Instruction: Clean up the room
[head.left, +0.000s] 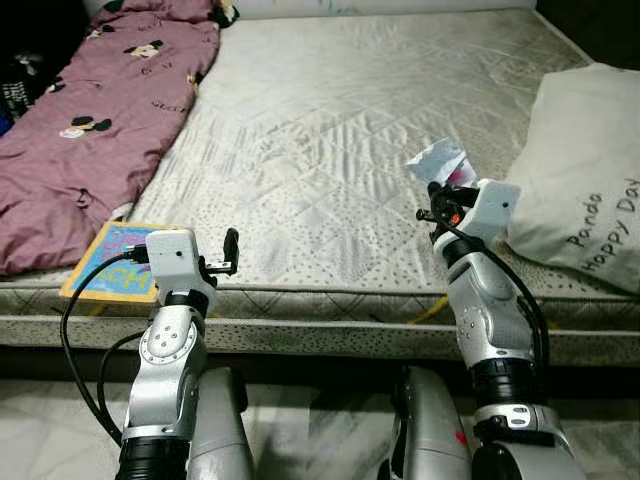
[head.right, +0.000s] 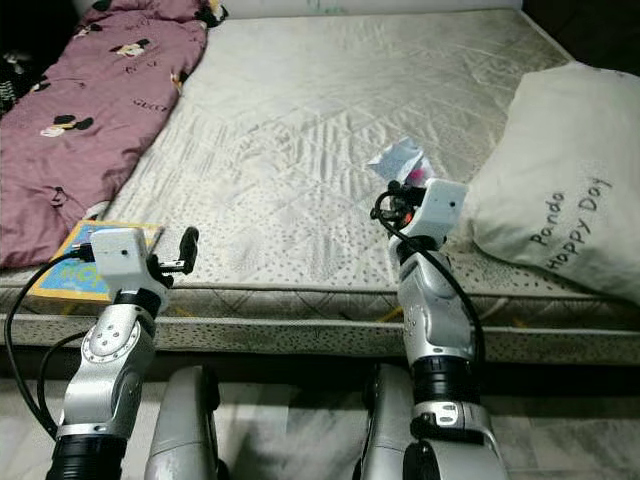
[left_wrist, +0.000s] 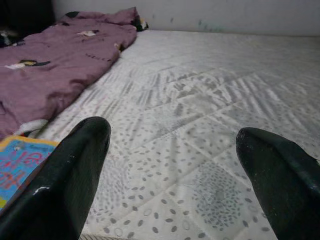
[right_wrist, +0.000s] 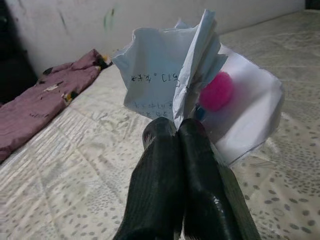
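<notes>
My right gripper (head.left: 440, 190) is shut on a crumpled white paper wrapper (head.left: 439, 160) with a pink blob on it, held above the mattress (head.left: 330, 130) near its front edge. In the right wrist view the wrapper (right_wrist: 185, 90) fans out above the closed fingertips (right_wrist: 177, 130). My left gripper (head.left: 231, 252) is open, held low over the mattress's front-left edge. Its two black fingers (left_wrist: 65, 175) stand wide apart in the left wrist view, with nothing between them. A colourful book (head.left: 112, 262) lies just left of that gripper.
A purple cartoon-print blanket (head.left: 95, 110) lies along the mattress's left side. A white pillow (head.left: 585, 170) printed with "Panda Happy Day" rests at the right. The bed's front edge (head.left: 330, 330) runs across before me, with tiled floor below.
</notes>
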